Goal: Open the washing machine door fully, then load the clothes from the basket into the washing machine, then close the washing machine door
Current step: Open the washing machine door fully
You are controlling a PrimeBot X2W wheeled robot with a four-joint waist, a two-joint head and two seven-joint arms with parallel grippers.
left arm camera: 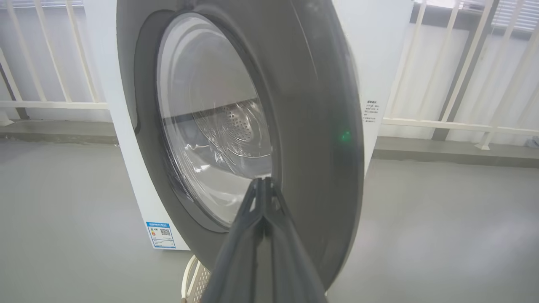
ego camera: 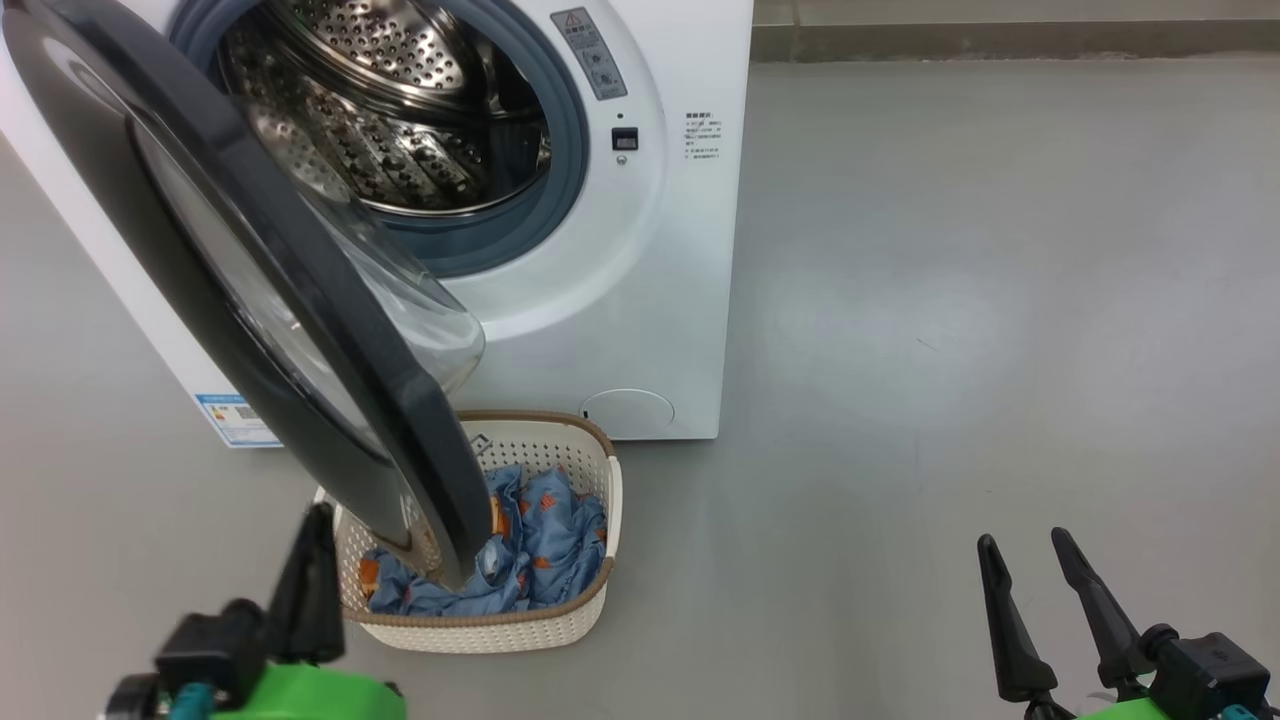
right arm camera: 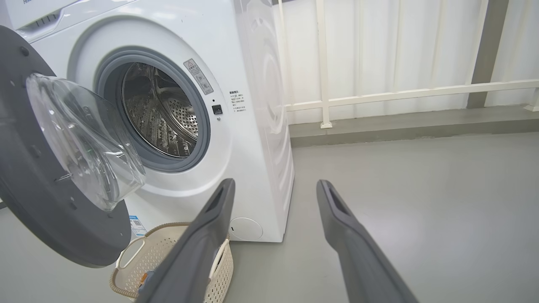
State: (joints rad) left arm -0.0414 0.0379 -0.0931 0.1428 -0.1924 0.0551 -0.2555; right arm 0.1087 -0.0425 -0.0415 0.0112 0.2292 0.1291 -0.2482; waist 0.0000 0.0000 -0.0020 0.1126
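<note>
while washing machine door [ego camera: 250, 300] stands part open above basket [ego camera: 500, 630], left gripper [ego camera: 318, 520] fingers pressed together, right gripper [ego camera: 1024, 540] fingers spread.

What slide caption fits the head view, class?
Open washing machine door above the basket of blue clothes; left hand shut near the door's edge, right hand open at lower right.

Half-open door [ego camera: 320, 320] overhangs basket [ego camera: 500, 630], seemingly blocking its left side
</note>
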